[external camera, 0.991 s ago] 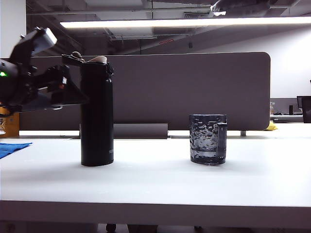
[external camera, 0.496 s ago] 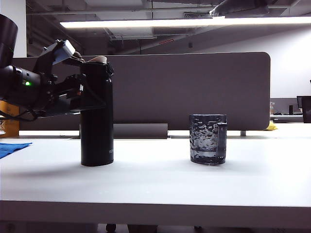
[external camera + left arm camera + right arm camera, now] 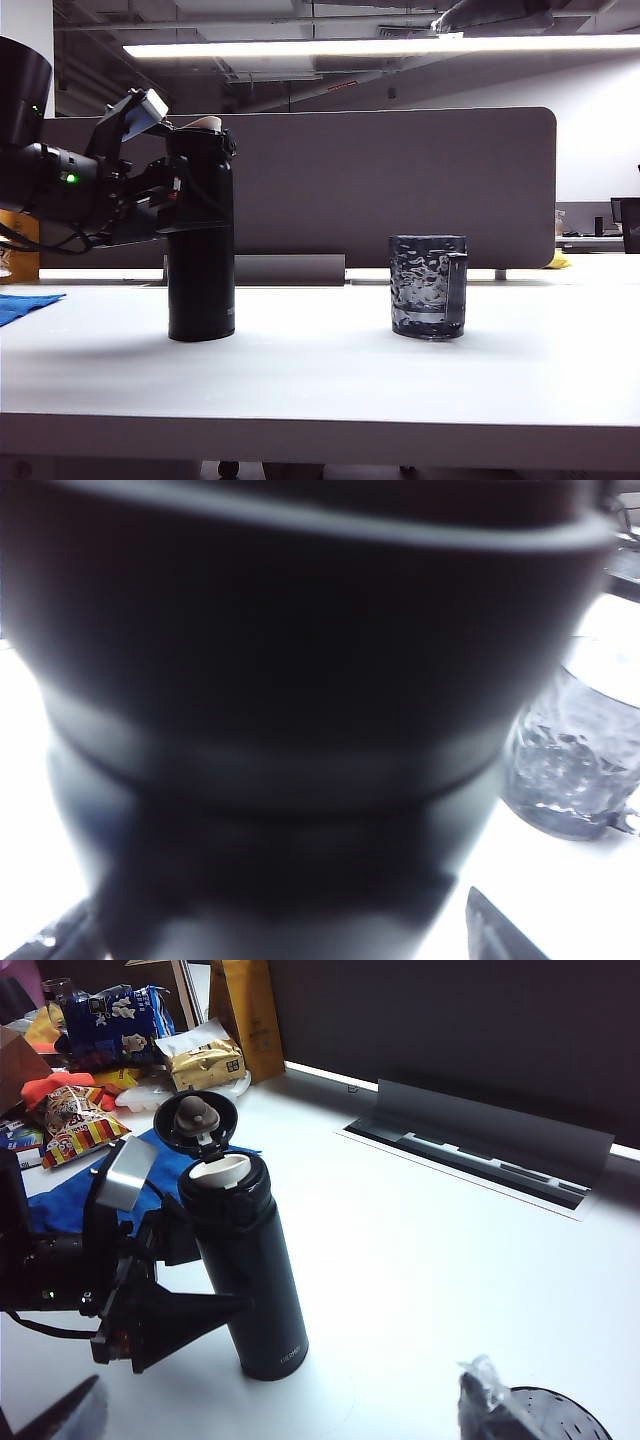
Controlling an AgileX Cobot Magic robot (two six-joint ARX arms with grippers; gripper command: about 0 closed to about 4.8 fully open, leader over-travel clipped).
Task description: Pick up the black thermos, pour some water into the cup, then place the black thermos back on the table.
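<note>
Black thermos (image 3: pixel 300 680) blurred, filling left claw's (image 3: pixel 178 200) view.

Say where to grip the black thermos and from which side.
Grip the black thermos on its straight upper body, below the open flip lid, from the left of the exterior view, where the open left gripper already straddles it. It stands upright; the cup is clear.

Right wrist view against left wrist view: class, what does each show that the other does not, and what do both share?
Only the right wrist view shows the black thermos whole, its flip lid open, the left tool open around its body, a blue cloth and snack packets. Only the left wrist view shows the cup's dimpled side, close and blurred. Both show thermos, cup and white table.
</note>
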